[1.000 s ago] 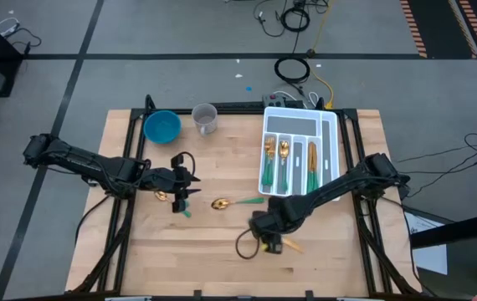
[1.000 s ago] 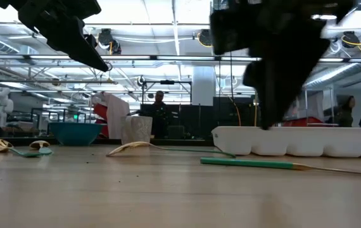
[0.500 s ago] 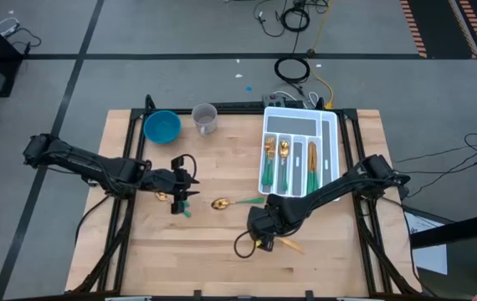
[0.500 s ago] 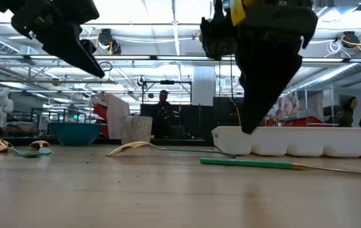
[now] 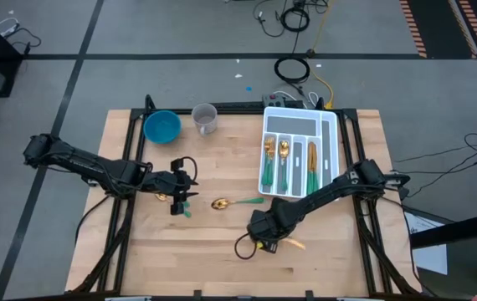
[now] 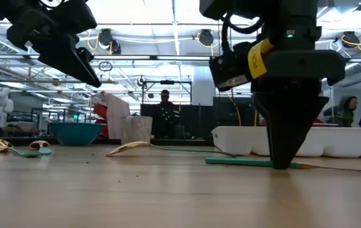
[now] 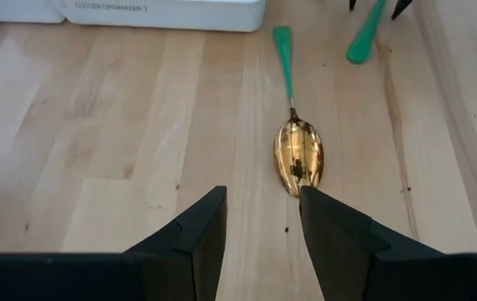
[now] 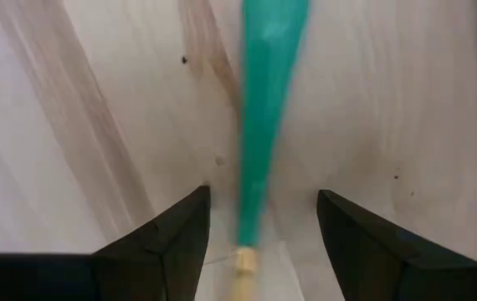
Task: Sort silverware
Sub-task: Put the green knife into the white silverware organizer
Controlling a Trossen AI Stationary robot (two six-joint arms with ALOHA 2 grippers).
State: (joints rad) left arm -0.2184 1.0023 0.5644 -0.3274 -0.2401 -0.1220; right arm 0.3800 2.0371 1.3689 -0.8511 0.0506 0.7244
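A green-handled piece with a gold end lies flat on the table near its middle. My right gripper is open and points down over it. In the right wrist view its fingers stand either side of the green handle, and in the low view its tips are down at table level. A gold spoon with a green handle lies to the left of it. My left gripper hovers open above the table, facing that spoon. More pieces lie under the left arm.
A white divided tray at the far right holds several sorted pieces. A blue bowl and a clear cup stand at the far edge. Bare wood lies along the near edge. People stand in the room behind the table.
My right gripper has come down from above the table until its open fingers straddle the green handle at table level. It has also shifted a little toward the near edge. That piece has been nudged slightly; the other silverware has not moved.
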